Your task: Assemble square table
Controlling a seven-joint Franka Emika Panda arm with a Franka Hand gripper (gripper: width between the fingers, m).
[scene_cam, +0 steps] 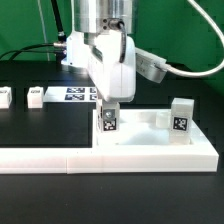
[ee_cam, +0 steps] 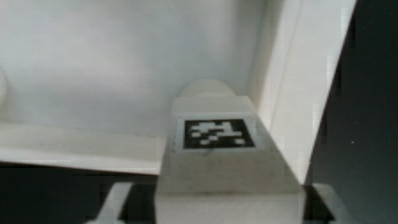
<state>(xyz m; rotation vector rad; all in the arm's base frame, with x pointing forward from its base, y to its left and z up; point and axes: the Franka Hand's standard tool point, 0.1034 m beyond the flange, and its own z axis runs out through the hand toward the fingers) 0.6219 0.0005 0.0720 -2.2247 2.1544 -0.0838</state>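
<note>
Here, the gripper (scene_cam: 108, 110) was clenched on a short white leg (scene_cam: 108, 122), with its jaws pressed against two opposite sides of the part. The leg hung upright, its black-and-white tag facing the exterior camera. In the wrist view, the same leg (ee_cam: 217, 133) ran straight out from between the jaws, tag side up. Its far end pointed into a corner of the tabletop (ee_cam: 294, 60), close to the raised rim. It could not be determined whether the leg's lower end touched the tray floor. In the exterior view, the tabletop (scene_cam: 150, 140) lay flat on the black table (scene_cam: 50, 125), on the exterior view's right, and the held leg stood at its rear corner on the exterior view's left. A second leg (scene_cam: 181, 116) stood upright at the opposite rear corner. Two further legs (scene_cam: 35, 95) lay on the table well apart from the tabletop, at the exterior view's left. The marker board (scene_cam: 78, 93) lay behind the arm. A long white rail (scene_cam: 45, 157) lay along the front, reaching the tabletop's near side.
</note>
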